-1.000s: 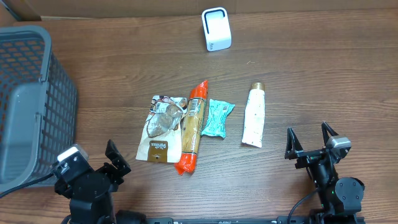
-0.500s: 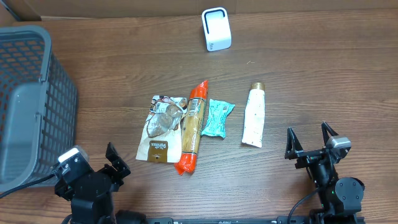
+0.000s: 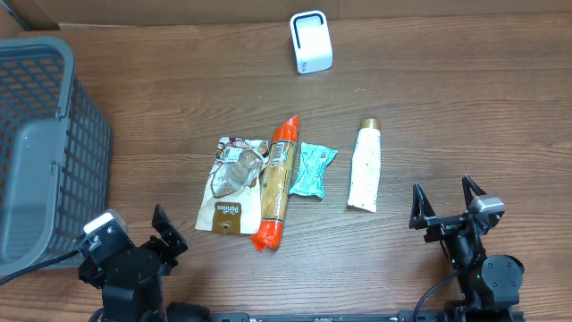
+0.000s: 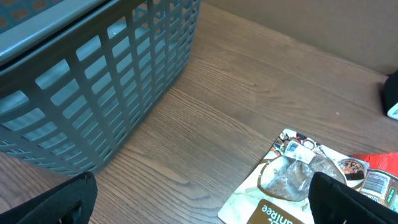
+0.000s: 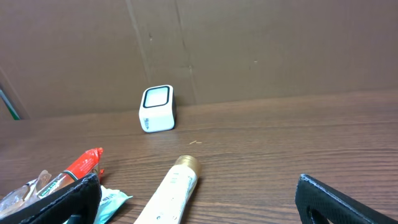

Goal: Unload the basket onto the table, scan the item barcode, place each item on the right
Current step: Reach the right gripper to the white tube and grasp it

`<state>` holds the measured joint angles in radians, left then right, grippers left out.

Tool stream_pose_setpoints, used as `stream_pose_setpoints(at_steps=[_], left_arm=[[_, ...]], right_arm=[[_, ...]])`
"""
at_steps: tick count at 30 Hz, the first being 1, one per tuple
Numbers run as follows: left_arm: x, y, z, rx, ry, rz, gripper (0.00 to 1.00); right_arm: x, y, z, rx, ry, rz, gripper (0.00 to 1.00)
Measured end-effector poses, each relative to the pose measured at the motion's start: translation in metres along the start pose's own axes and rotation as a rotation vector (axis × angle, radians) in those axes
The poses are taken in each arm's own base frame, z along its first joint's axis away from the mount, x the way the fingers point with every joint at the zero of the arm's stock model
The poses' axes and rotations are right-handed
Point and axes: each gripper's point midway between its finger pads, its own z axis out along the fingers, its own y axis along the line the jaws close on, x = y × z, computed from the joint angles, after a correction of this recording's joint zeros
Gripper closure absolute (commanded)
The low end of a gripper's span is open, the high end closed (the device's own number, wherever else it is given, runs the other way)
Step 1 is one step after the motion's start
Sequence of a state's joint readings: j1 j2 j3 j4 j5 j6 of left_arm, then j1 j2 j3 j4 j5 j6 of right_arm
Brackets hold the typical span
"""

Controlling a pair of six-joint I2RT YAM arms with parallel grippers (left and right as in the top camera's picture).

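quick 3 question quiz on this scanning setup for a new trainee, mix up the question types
1. True or false: the white scanner sits inside the grey basket.
2. Which item lies nearest the right gripper? A) brown pouch B) tube C) teal packet
3. Fill in: the left gripper is empty and its jaws stand ____.

Key: 1 false; 2 B; 3 open
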<state>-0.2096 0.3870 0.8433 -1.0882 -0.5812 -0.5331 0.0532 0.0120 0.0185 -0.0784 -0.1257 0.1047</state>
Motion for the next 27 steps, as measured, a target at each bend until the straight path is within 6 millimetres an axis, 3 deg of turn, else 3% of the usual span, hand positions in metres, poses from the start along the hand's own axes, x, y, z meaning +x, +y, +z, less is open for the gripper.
stream_pose_setpoints(at_steps=[9,18,24,27], left_arm=[[0.000,0.000,0.000,0.000,0.001,0.000,0.01],[0.000,0.000,0.000,0.000,0.001,0.001,0.00],[0.001,0.000,0.000,-0.001,0.002,0.001,0.00],[0.001,0.000,0.000,-0.002,0.003,0.002,0.01]], right_arm=[[-0.001,0.002,0.000,-0.014,-0.002,-0.001,0.00],[0.001,0.035,-0.002,-0.197,0.055,0.005,0.00],[-0.046,0.059,0.008,-0.283,0.171,0.032,0.00],[-0.056,0.067,0.021,-0.318,0.304,0.063,0.00]])
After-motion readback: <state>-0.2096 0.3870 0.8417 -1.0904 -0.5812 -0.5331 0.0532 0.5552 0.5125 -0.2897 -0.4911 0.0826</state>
